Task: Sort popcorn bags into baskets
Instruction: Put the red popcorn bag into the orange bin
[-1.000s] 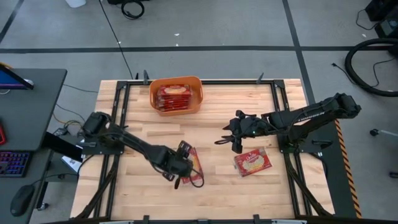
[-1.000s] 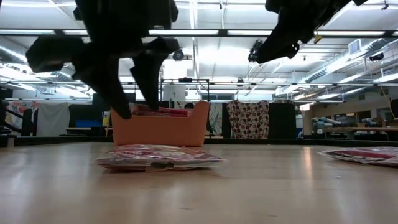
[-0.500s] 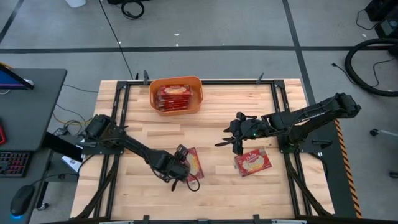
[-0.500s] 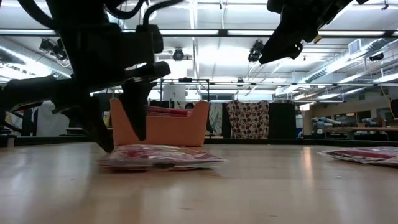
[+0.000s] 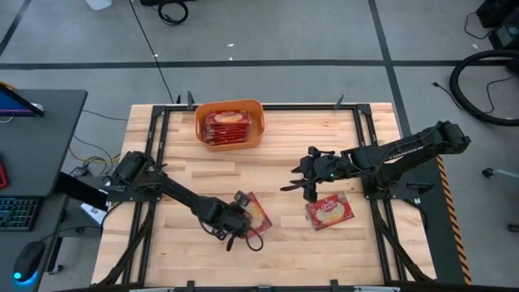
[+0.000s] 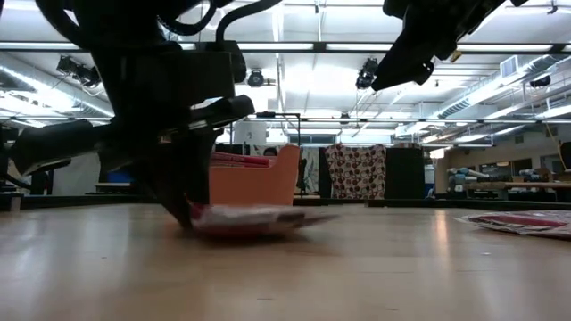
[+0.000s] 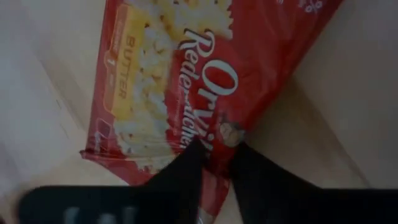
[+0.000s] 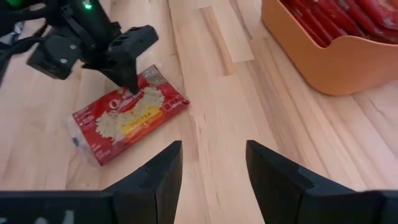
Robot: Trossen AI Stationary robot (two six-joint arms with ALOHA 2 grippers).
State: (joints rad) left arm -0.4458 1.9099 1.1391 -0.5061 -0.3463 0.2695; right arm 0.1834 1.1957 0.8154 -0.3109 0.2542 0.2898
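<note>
High view first: the left arm's dark two-finger gripper [image 5: 241,222] is down at the near middle of the light wooden slatted table [image 5: 276,154], sitting right on one edge of a flat red popcorn packet with a cream-yellow oval on it [image 5: 255,212]. Left wrist view makes it pretty clear the two dark fingers [image 7: 186,171] are pinched together on the edge of that packet [image 7: 186,81], with red wrapper showing between and around the tips. From the low view the packet [image 6: 254,217] looks tilted, with the gripped end lower against the tabletop and the far end slightly raised, though I can't tell how much of it is off the wood.

Right arm's dark gripper [image 5: 302,180] hangs above the table right of centre, touching nothing, jaws apart. You can see the gap between its fingers [image 8: 155,174] in the right wrist view. Just beside it, toward the near right, a second flat red popcorn packet [image 5: 328,212] lies flat on the table.

Orange plastic rectangular tub with rounded corners [image 5: 229,124] sits at the far edge of the table, left of centre, well apart from both grippers, with a stack of more red popcorn packets [image 5: 226,126] inside it
</note>
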